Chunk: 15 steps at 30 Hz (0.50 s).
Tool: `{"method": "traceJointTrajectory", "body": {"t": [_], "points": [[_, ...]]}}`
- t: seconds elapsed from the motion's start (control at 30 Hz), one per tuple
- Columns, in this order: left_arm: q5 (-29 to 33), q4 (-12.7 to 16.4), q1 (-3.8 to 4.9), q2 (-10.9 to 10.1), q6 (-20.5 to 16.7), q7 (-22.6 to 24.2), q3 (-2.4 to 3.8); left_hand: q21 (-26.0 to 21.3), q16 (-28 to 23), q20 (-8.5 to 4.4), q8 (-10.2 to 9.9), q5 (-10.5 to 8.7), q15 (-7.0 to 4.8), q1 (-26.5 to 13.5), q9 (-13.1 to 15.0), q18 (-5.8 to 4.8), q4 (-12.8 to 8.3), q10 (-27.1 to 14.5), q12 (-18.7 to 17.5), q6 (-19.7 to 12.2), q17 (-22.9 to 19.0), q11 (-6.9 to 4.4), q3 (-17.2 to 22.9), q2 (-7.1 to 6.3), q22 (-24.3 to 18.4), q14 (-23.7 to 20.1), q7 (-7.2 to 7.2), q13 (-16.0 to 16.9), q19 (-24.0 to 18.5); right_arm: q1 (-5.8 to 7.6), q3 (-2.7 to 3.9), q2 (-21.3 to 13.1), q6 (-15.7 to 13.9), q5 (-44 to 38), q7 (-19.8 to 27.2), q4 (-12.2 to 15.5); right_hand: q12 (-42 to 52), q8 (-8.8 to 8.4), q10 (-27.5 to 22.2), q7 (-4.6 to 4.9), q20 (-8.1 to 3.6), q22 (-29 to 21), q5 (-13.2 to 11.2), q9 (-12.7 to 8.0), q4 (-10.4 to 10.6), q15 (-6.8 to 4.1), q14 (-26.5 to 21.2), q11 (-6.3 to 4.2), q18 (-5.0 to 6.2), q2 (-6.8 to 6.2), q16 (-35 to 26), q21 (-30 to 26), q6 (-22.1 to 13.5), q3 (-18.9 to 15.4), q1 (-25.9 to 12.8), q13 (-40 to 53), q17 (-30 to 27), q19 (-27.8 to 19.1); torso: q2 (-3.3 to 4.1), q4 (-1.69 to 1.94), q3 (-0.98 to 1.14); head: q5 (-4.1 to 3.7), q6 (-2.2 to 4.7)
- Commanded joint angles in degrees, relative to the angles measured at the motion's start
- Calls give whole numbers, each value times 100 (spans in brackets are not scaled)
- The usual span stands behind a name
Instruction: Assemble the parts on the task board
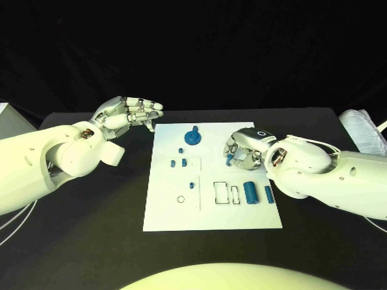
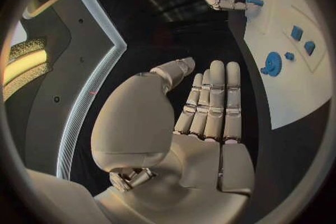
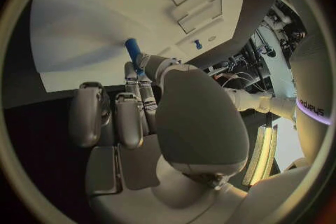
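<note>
Now R hand (image 1: 246, 151) pinches 1 blue peg (image 3: 133, 49)

The right hand (image 1: 244, 151) covers part of the white board (image 1: 213, 211) and part of the small blue piece (image 3: 131, 48) it pinches, which is a cylindrical peg.

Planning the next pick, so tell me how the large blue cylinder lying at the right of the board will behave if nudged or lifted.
The large blue cylinder lies on its side on the task board, so a sideways nudge would probably roll it. It looks like smooth, rigid plastic, likely light and somewhat slippery between metal fingers. A thinner blue pin lies close beside it and might get knocked.
</note>
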Motion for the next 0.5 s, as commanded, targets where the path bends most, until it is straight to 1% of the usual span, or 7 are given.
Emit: {"method": "traceJointTrajectory", "body": {"t": [0.03, 0.17, 0.23, 0.3, 0.4, 0.5], "points": [[12, -13, 1, 19, 94, 20, 5, -29, -24, 6, -16, -5, 30, -22, -6, 83, -9, -21, 35, -22, -7, -1, -40, 11, -5, 1, 10, -6, 42, 88, 35, -73, -360, 154, -40, 193, -11, 138, 459, -3, -38, 756, 9, 460, -78, -43, 234, -418, -55, 38, 21, 56, -57, 118, -188, 359, 5, 192, -4, 2, 0, 7, 3], [12, -26, 1, 32, 100, 18, 5, -31, -24, 6, -16, -4, 29, -17, -6, 84, -10, -21, 36, -22, -8, -1, -39, 15, -6, 1, 10, -6, 45, 195, 63, -163, -416, 437, -1, 434, -20, 146, 462, -2, -39, 767, 11, 475, -104, -43, 233, -418, -58, 35, 19, 77, -63, 138, -212, 370, 2, 197, -4, 3, -3, 19, 8], [12, -30, 0, 37, 105, 19, 5, -31, -24, 6, -16, -4, 29, -17, -6, 84, -10, -21, 36, -22, -8, -1, -39, 15, -6, 1, 10, -6, 45, 230, 72, -185, -448, 535, 31, 571, -29, 153, 465, -1, -38, 774, 11, 489, -128, -43, 230, -417, -60, 37, 11, 88, -69, 158, -236, 381, -12, 199, -2, 3, -3, 35, 16], [12, -32, 0, 42, 107, 21, 5, -34, -26, 5, -16, -3, 28, -13, -6, 84, -11, -22, 38, -21, -9, -1, -40, 16, -9, 1, 10, -7, 48, 253, 78, -176, -463, 619, 66, 704, -39, 161, 467, 1, -38, 793, -4, 505, -155, -42, 232, -417, -67, 42, 13, 128, -76, 179, -260, 392, -6, 208, 5, 3, -1, 56, 4], [12, -32, 0, 46, 109, 24, 5, -34, -26, 5, -16, -3, 28, -13, -6, 84, -11, -22, 38, -21, -9, -1, -40, 16, -9, 1, 10, -7, 48, 248, 80, -89, -459, 675, 112, 841, -39, 161, 467, 1, -38, 793, -4, 505, -155, -42, 232, -417, -67, 42, 13, 128, -76, 179, -260, 392, -6, 208, 7, -2, 1, 88, -20], [12, -29, -1, 49, 109, 29, 5, -34, -26, 5, -16, -3, 28, -13, -6, 84, -11, -22, 38, -21, -9, -1, -40, 16, -9, 1, 10, -7, 48, 192, 71, 55, -450, 614, 154, 907, -46, 166, 468, 2, -38, 796, -10, 516, -173, -42, 230, -416, -67, 42, 8, 130, -80, 189, -276, 400, -17, 208, 2, -15, -2, 119, -35]]}}
